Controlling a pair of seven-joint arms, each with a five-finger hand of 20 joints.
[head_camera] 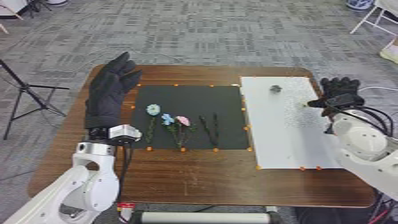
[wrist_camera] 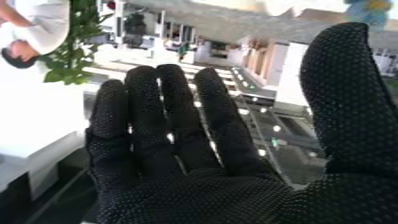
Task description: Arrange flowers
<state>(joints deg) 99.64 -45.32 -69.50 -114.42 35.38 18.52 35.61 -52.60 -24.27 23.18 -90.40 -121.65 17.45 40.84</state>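
While thin-stemmed flowers point(head_camera: 167, 119) lie flat, the left hand's fingers are partly curled and the dot-textured right hand point(head_camera: 339, 92) (black fabric) extends nearly straight fingers.

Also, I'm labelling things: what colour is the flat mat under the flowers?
The mat is dark grey, almost black; the head view shows it best.

It looks like a robotics lab, with 2 white robot arms point(head_camera: 99, 189), grey carpet point(head_camera: 213, 35) and a black tripod point(head_camera: 25, 89).

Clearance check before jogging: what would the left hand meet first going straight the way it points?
Looks free as far as the head view shows: the left hand points past the far edge of the table, over carpet. Its height is unclear.
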